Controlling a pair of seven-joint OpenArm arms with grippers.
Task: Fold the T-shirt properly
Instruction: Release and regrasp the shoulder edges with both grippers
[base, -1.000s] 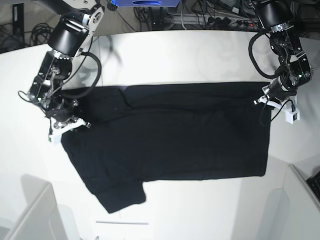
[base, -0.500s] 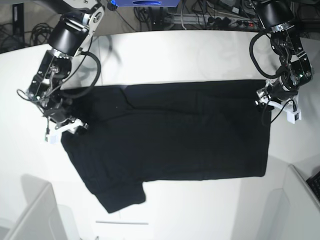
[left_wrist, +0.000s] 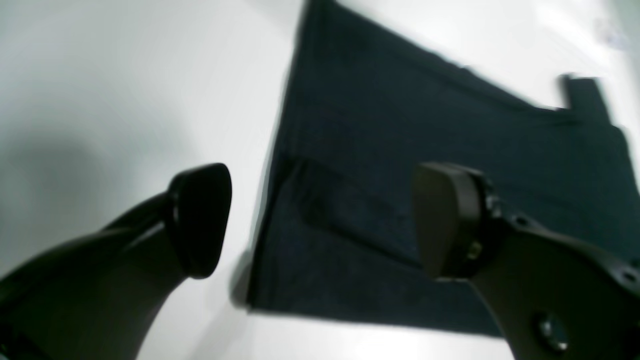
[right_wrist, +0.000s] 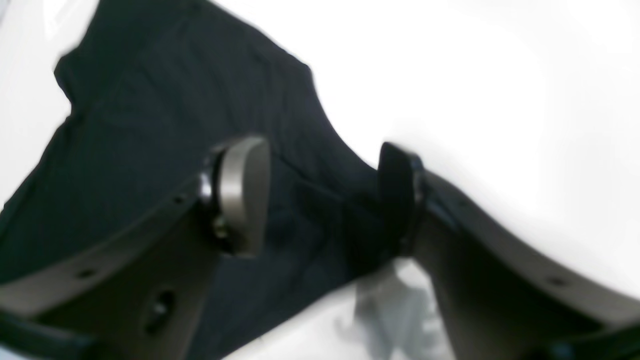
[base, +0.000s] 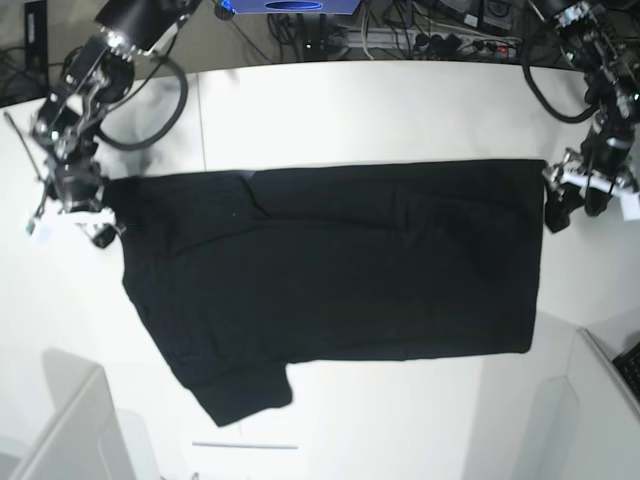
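**Both hands let go and pull back from the shirt**

Since a second ago, both arms have swung outward and up from the cloth edges they were pinching. In the base view the left hand (base: 572, 203) now sits just off the shirt's right edge, and the right hand (base: 72, 218) sits just off its left edge, near the upper corner. Both are released: the left wrist view shows the left hand's (left_wrist: 320, 220) pads spread wide with nothing between them, one over bare desk and one over the cloth below; the right wrist view shows the right hand (right_wrist: 320, 200) likewise parted and empty above a corner of the fabric.

The T-shirt (base: 340, 270) lies flat on the white desk (base: 380, 110), plain black side up, spread crosswise with one sleeve (base: 240, 390) jutting toward the near edge.
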